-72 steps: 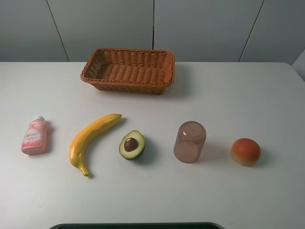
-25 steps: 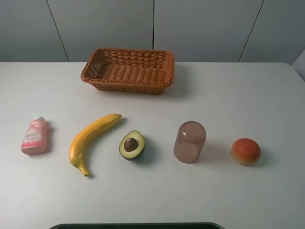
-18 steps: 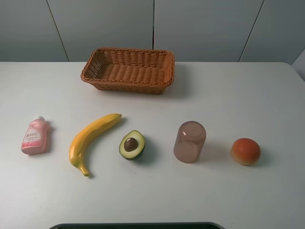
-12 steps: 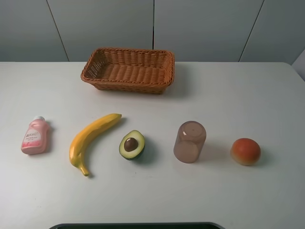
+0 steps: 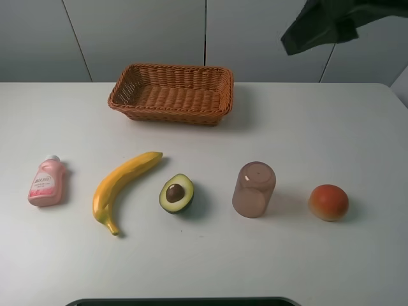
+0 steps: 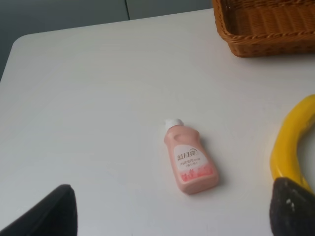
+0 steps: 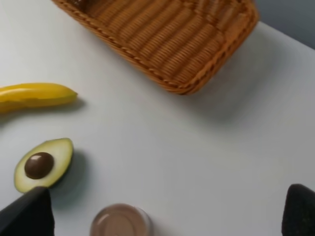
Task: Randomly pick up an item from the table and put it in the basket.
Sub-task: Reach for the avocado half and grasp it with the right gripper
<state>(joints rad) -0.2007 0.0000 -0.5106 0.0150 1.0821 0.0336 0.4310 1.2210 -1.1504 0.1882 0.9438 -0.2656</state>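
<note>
Lying in the near row: avocado half [image 5: 176, 194], pit up, on the table [image 5: 306, 127], between banana [image 5: 121, 185] and brownish cup [image 5: 254, 189].
Left gripper [image 6: 167, 216]: fingertips spread wide, empty, near the pink bottle [image 6: 189, 158].
Basket [image 5: 172, 95]: farther back, well apart from the avocado half.
Right gripper [image 7: 163, 214]: fingertips spread wide, empty.

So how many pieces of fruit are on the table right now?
3. The banana lies left of centre, the avocado half just right of it, and the round orange-red fruit far right, past the cup. Nothing looks hidden.
</note>
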